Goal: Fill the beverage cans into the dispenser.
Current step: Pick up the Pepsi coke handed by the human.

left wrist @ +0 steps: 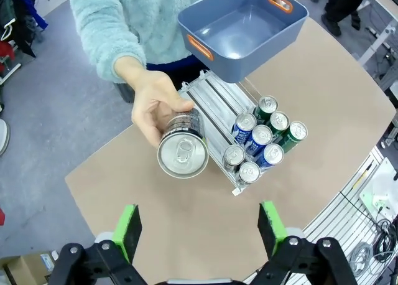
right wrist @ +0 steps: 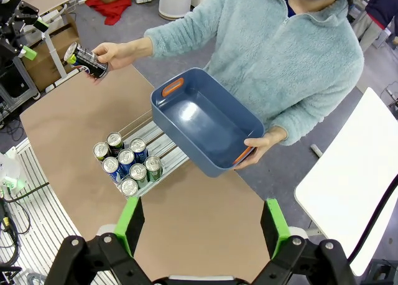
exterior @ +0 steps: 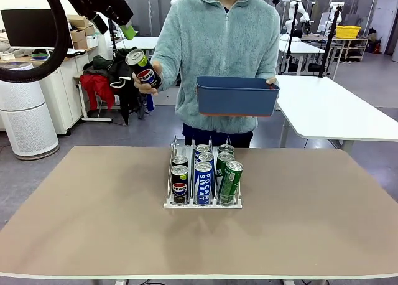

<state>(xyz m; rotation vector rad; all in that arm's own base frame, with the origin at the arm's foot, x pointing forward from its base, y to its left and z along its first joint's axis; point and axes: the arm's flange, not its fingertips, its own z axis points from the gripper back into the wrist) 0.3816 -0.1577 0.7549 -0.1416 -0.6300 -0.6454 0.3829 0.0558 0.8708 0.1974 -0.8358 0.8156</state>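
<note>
Nearest us in the left wrist view, the left gripper (left wrist: pixel 199 226) stood with jaws wide apart and empty, above a black can (left wrist: pixel 182 149) offered top-first by the person's hand (left wrist: pixel 152 104). The right gripper (right wrist: pixel 202 226) was likewise open, holding nothing. We counted eight cans (exterior: pixel 204 173) already standing in the rack (exterior: pixel 203 202) at table centre. The blue bin (exterior: pixel 237 96), held at the rack's twelve o'clock, looked empty. We judged the offered can the last to load, in the black-can lane.
</note>
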